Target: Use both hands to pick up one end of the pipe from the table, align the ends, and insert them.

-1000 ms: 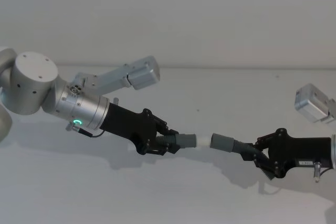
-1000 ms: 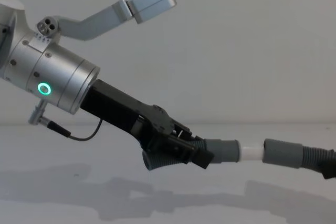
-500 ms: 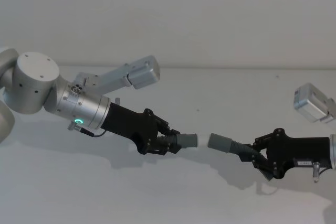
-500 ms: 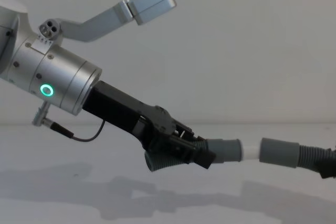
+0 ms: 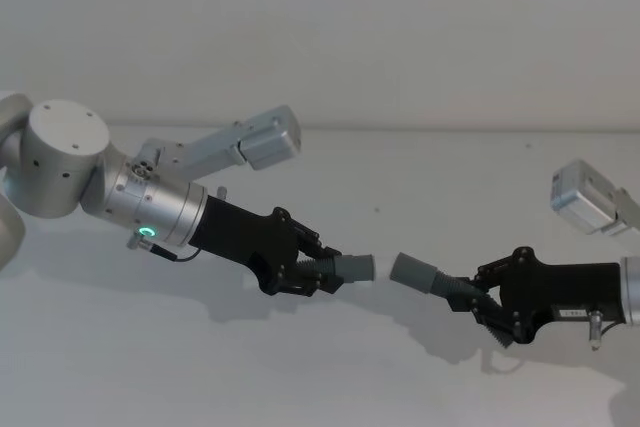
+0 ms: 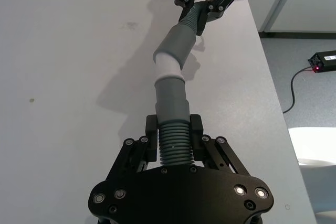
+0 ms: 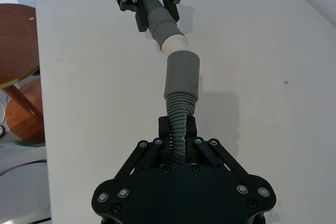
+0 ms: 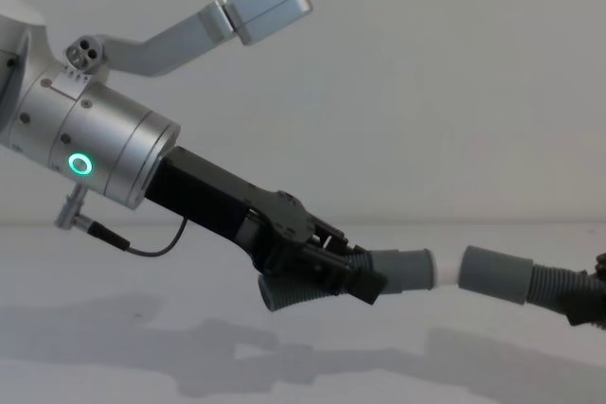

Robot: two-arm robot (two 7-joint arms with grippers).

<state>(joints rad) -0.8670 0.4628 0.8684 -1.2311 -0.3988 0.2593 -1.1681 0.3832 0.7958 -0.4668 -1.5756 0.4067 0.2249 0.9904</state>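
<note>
- Head view: the left gripper (image 5: pixel 312 274) pinches one ribbed pipe piece (image 5: pixel 338 269) above the white table (image 5: pixel 330 377). The right gripper (image 5: pixel 482 299) pinches the other pipe piece (image 5: pixel 432 279). Their grey cuffs face each other, close but apart.
- Left wrist view: the left gripper's fingers (image 6: pixel 150 127) clamp the ribbed part. The narrow cuff (image 6: pixel 171 98) with its whitish tip (image 6: pixel 168 67) points at the wider socket (image 6: pixel 177 45).
- Right wrist view: the socket juts from the right gripper, its mouth over the end of the whitish tip.
- Chest view: both cuffs hang above the table, the left one about level and the right one tilted, with a small gap between them.
</note>
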